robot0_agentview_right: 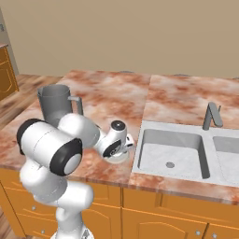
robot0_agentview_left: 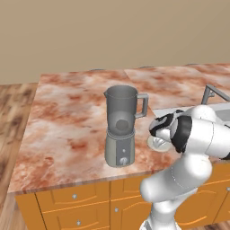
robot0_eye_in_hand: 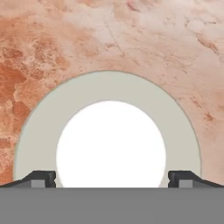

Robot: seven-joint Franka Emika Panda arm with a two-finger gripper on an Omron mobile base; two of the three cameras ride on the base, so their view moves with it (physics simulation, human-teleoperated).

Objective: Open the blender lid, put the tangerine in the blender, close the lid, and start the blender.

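The blender stands near the counter's front edge, its smoky jar open at the top with no lid on it. Low inside the jar a dim round ball, which I take for the tangerine, shows through the wall. The blender lid lies flat on the counter to the blender's right, its edge peeking out under my hand. My gripper points straight down just over the lid, open. One fingertip stands on each side of the white centre cap. In the right base view the jar rises behind my arm.
A steel sink with a grey faucet is sunk into the marble counter right of the lid. Orange cabinet fronts run below the counter edge. Wooden floor lies to the left.
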